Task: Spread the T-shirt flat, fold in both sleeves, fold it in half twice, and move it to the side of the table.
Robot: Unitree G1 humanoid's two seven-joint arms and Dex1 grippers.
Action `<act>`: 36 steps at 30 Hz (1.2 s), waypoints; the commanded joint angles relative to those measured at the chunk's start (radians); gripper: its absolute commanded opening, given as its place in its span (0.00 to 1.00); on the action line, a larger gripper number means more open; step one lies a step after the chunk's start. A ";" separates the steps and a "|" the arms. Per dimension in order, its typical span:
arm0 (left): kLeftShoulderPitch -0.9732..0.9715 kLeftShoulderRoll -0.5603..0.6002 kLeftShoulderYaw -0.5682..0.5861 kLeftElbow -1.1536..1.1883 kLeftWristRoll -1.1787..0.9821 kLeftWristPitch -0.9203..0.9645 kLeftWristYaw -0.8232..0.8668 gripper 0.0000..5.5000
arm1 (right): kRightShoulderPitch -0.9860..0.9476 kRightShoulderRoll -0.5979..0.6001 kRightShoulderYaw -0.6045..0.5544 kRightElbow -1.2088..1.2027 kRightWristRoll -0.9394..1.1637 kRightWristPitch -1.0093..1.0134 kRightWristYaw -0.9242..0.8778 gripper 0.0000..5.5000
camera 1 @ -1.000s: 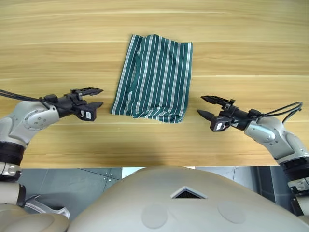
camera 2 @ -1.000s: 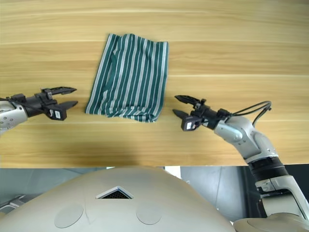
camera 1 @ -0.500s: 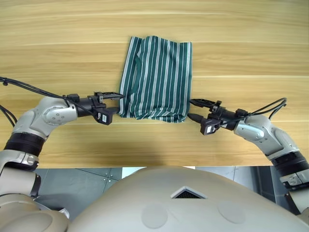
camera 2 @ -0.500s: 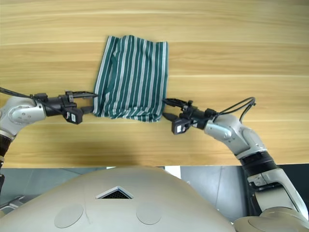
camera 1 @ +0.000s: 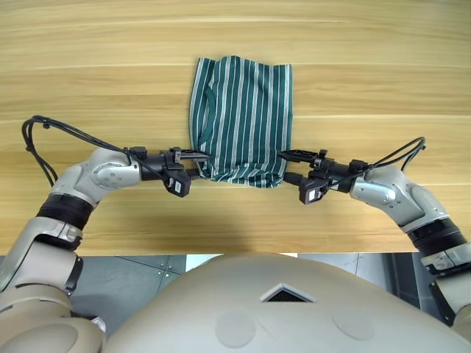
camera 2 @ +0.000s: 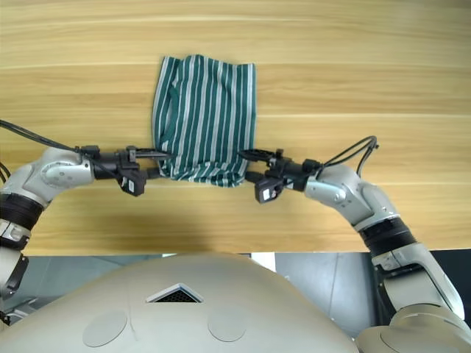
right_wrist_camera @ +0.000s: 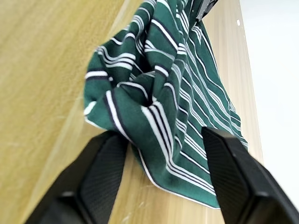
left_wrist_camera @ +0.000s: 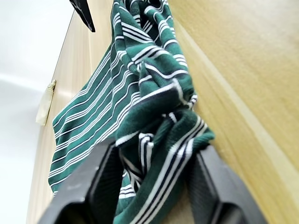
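Observation:
The green T-shirt (camera 1: 243, 118) with white stripes lies folded into a rectangle on the wooden table (camera 1: 383, 88). My left gripper (camera 1: 200, 165) is at its near left corner, open, with the bunched corner (left_wrist_camera: 159, 140) between its fingers (left_wrist_camera: 100, 182). My right gripper (camera 1: 283, 166) is at the near right corner, also open. That rumpled corner (right_wrist_camera: 140, 107) sits between its fingers (right_wrist_camera: 233, 182). Both grippers lie low against the tabletop, pointing inward at each other.
Bare wood surrounds the shirt on all sides, with wide room to its left (camera 1: 88, 88) and right. The table's near edge (camera 1: 235, 252) runs some way nearer to me than the two grippers.
Both grippers have slid inward along the table to the shirt's near corners. The left one has pushed its corner rightward, bunching the shirt's left edge.

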 commanded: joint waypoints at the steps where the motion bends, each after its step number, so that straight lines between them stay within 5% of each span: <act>1: 0.030 0.006 -0.039 0.064 0.069 0.025 -0.040 0.24 | 0.043 -0.033 0.032 0.025 -0.041 0.017 0.074 0.37; 7: 0.043 0.010 -0.024 0.071 0.062 0.027 -0.016 0.06 | 0.026 -0.018 0.028 0.028 -0.024 0.008 0.082 0.12; 11: 0.044 0.002 -0.008 0.083 0.056 0.023 0.001 0.03 | 0.015 -0.001 0.027 0.035 -0.018 0.004 0.080 0.00; 21: 0.286 -0.016 0.011 -0.111 -0.072 0.040 0.035 0.03 | 0.187 -0.041 -0.067 -0.148 0.170 0.041 0.090 0.00; 28: 0.579 -0.011 0.123 -0.408 -0.124 0.188 0.140 0.03 | 0.472 -0.097 -0.260 -0.321 0.339 0.109 0.064 0.00; 36: 0.416 -0.137 0.296 -0.482 -0.089 0.339 0.272 0.03 | 0.333 0.040 -0.315 -0.313 0.369 0.154 0.033 0.00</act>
